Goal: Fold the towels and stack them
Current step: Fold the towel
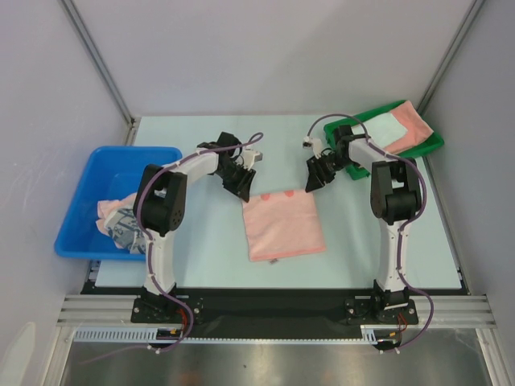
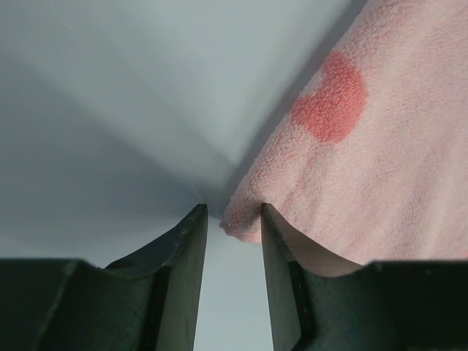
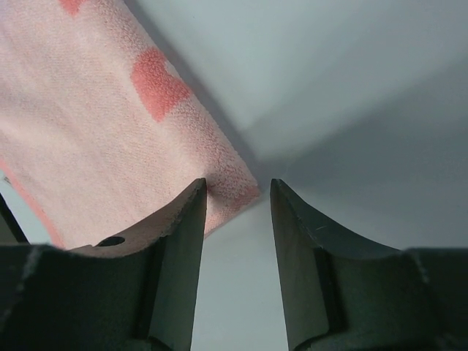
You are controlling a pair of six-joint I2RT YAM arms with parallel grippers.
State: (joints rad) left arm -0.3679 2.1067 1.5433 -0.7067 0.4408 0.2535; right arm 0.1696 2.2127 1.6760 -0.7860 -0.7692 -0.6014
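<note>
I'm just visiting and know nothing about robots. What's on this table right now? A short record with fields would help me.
Centre: pink spotted towel, spread flat
Left gripper: open, astride the towel's far left corner
Right gripper: open, astride its far right corner
Blue bin: left side, crumpled towels inside
Green tray: far right, folded towels inside

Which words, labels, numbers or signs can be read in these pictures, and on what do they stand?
None can be read.
The pink towel bears only darker pink spots, no letters.
A small dark mark at its near edge is too small to read.
</note>
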